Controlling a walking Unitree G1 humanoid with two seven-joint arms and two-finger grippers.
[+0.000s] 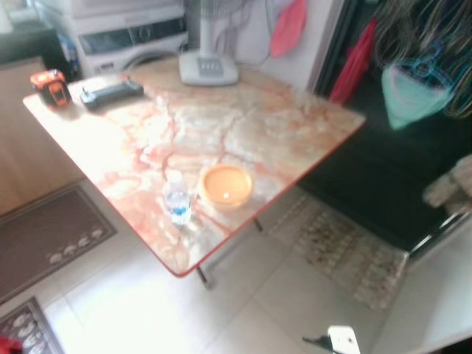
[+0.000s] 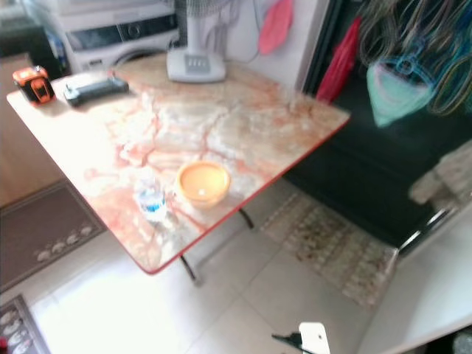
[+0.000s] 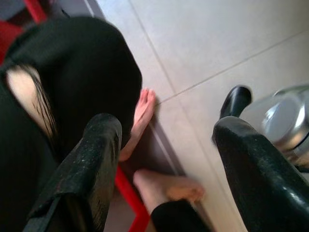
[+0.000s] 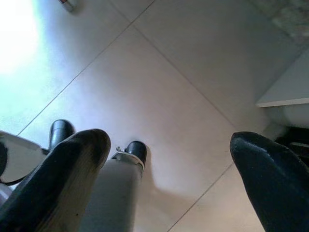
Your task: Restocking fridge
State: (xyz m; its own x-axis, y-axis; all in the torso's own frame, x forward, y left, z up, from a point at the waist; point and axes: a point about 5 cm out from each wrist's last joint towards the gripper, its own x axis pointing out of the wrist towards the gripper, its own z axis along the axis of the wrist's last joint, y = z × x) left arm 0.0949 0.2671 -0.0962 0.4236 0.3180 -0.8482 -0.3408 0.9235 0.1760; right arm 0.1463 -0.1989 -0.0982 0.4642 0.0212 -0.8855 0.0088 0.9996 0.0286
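Note:
A small clear water bottle (image 1: 177, 198) with a blue label stands upright near the front edge of a marble-patterned table (image 1: 243, 125). Just to its right sits an orange bowl (image 1: 226, 186). My left gripper (image 3: 166, 130) hangs at my side over the floor, its two black fingers (image 3: 99, 159) spread apart with nothing between them. My right gripper (image 4: 169, 142) also hangs low above the floor tiles, open and holding nothing. Both grippers are far from the table.
A person's bare feet (image 3: 166, 186) and black trousers stand close by my left gripper. On the table's far side lie an orange tape measure (image 1: 49, 86), a black device (image 1: 110, 91) and a fan base (image 1: 208, 68). Mats (image 1: 44, 236) lie on the tiled floor; a dark doorway (image 1: 398, 162) opens to the right.

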